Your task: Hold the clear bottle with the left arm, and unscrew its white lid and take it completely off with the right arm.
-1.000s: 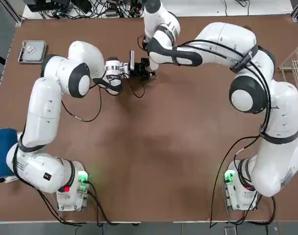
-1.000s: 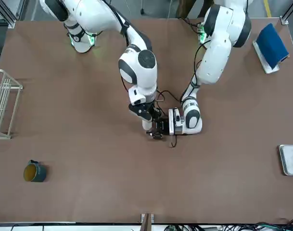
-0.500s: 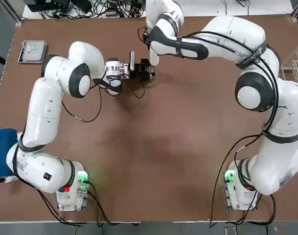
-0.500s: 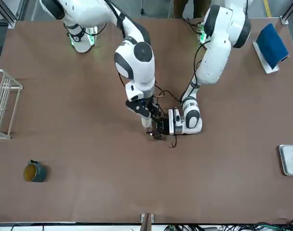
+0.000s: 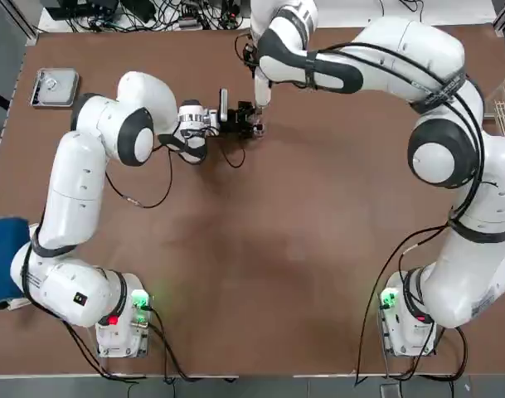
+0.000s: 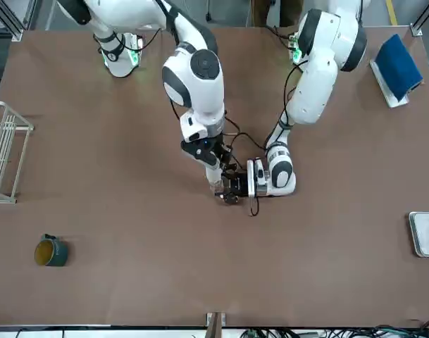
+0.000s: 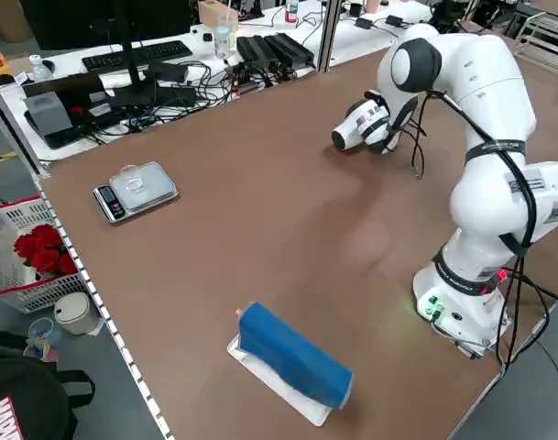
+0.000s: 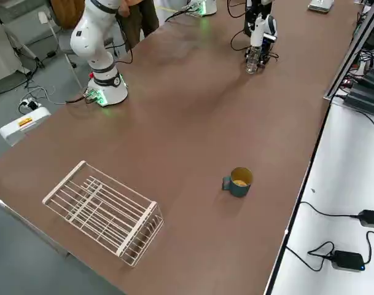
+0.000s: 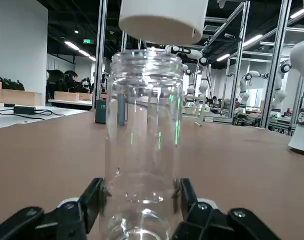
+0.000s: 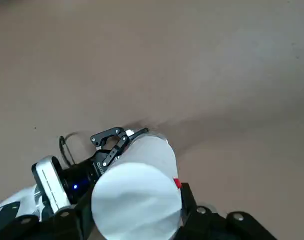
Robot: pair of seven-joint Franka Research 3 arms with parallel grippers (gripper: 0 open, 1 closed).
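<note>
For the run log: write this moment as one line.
left gripper: shut on clear bottle, upright above table | right gripper: shut on white lid, lifted clear of bottle mouth | step: lid off

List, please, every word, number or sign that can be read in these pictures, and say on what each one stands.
No text can be read for certain.
Red and white letters on the black bag: cut off by the picture's edge, not readable.
Green sign high in the room behind the table: too small to read.
Yellow label on the white box on the floor: too blurred to read.
</note>
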